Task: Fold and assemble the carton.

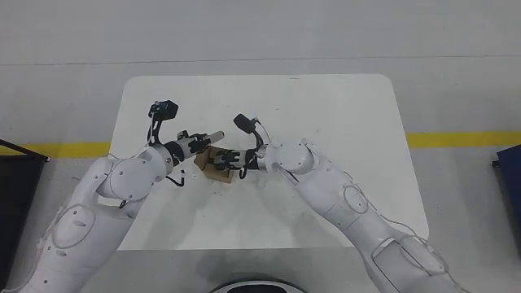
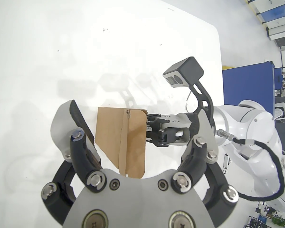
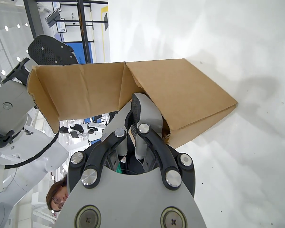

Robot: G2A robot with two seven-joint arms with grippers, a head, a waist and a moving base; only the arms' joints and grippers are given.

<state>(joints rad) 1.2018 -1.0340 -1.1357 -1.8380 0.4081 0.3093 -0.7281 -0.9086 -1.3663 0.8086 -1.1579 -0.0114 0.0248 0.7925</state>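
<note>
Carton pinched in right jaws, left jaws spread beside it

Left arm (image 1: 122, 179) lay in from the near left corner of the worktop (image 1: 326, 114), right arm (image 1: 326, 183) from the near right; the two wrists met over the near middle of the surface.

Right jaws: clenched on the carton (image 1: 214, 165), gripping one cut edge of its wall, one finger inside the cardboard and the other outside, a sliver of board showing between them.

Left jaws: released, spread wide, holding nothing. One dotted black pad (image 3: 49, 50) stood just past the carton's open flap (image 3: 45, 96); could not tell whether it touched the board.

Carton: brown, partly opened out of flat, creased along a centre seam, lying between the two sets of jaws. Its closed far corner rested on the worktop. The open flap stuck out toward the left arm.

Black wrist camera (image 2: 182, 74) on its bracket stood above the right jaws.

Beyond the carton, white worktop ran to its rounded far edge. Past that, grey floor (image 1: 260, 16) with a yellow line (image 1: 464, 139) running across it
</note>
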